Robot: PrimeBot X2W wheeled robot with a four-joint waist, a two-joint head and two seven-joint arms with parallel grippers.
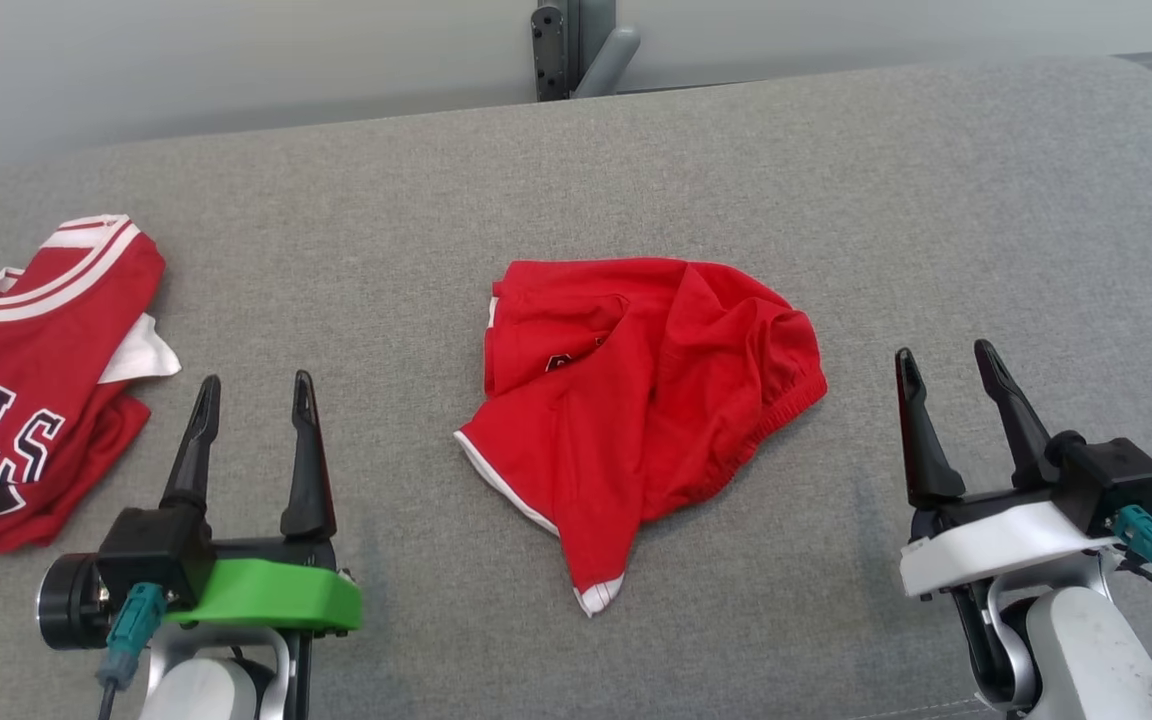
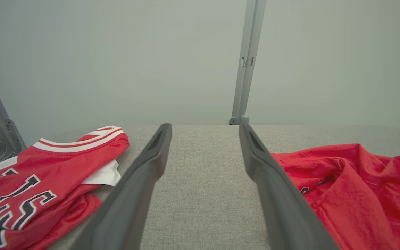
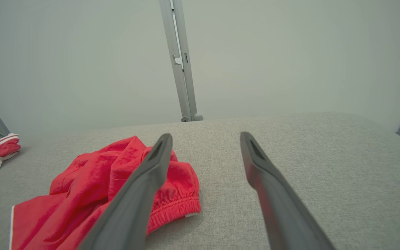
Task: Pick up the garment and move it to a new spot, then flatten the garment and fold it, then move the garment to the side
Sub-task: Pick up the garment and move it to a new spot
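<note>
right tool (image 3: 206, 136) spread wide, crumpled red garment (image 3: 82, 187) lower left, grey surface (image 3: 325, 156)

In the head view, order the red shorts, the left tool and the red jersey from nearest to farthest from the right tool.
1. Red shorts, at the centre, left of the right tool.
2. Left tool, lower left.
3. Red jersey, far left edge.

There are 2 red garments: 1 crumpled shorts (image 1: 636, 400) in the middle and 1 lettered jersey (image 1: 26, 400) at the left. 2 tools: 1 left tool (image 1: 255, 383), 1 right tool (image 1: 945, 354). 1 grey worktop (image 1: 836, 200).
</note>
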